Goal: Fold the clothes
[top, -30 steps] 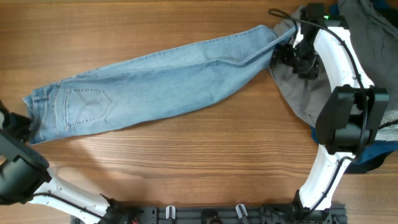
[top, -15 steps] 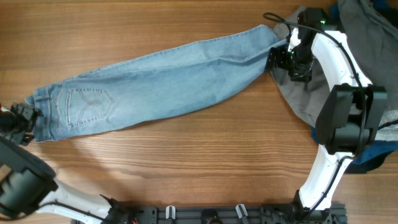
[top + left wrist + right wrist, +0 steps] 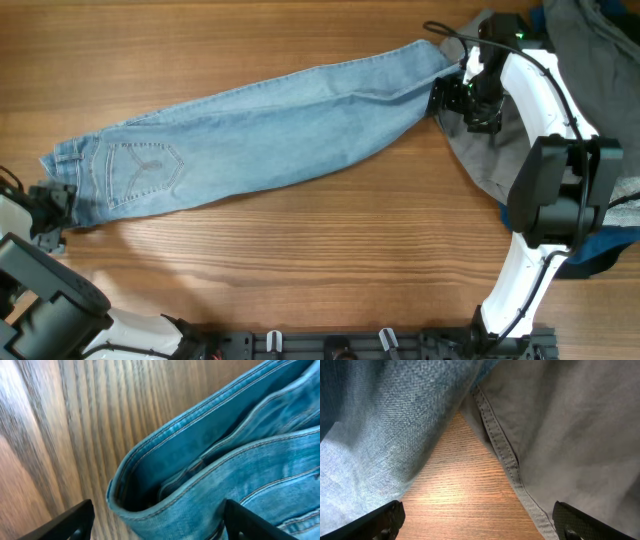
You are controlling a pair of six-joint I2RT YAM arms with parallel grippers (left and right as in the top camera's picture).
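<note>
Light-blue jeans [image 3: 270,130] lie stretched out slantwise across the table, with the waist and back pocket at the left and the leg ends at the upper right. My left gripper [image 3: 47,205] is open at the waist end. In the left wrist view the waistband [image 3: 165,477] sits loose between its wide-apart fingers [image 3: 75,521]. My right gripper [image 3: 452,95] is open at the leg end. In the right wrist view there is bare wood between its fingers, the jeans leg [image 3: 380,420] on the left and a grey garment [image 3: 570,425] on the right.
The grey garment [image 3: 480,150] spreads under and behind the right arm at the right edge. A dark-blue garment [image 3: 600,250] lies beside the arm's base. A black rail [image 3: 330,345] runs along the front edge of the wooden table [image 3: 300,260].
My left gripper went from shut to open and let go of the waistband, which now lies loose between its fingers. My right gripper shifted slightly left at the leg end.
</note>
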